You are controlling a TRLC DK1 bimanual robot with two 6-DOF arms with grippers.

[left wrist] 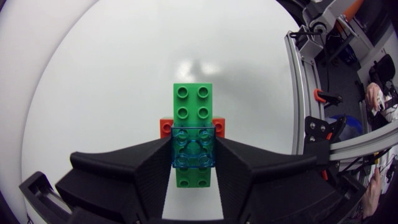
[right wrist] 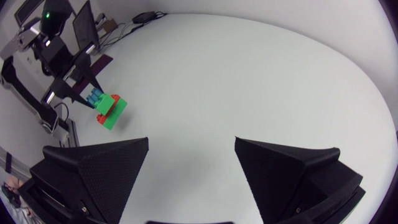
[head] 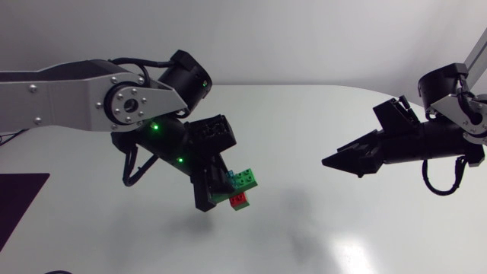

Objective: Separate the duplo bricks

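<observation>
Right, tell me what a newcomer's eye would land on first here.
The small stack of plastic duplo bricks stands out: a long green brick with a translucent blue brick on one face and a red brick on the other. It is clamped between the fingers of the matte black left gripper, above the white table. Across from it, the matte black right gripper hangs open and empty.

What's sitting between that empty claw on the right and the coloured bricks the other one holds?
Nothing: only bare white table shows between the right gripper and the duplo bricks, in both the head view and the right wrist view.
</observation>
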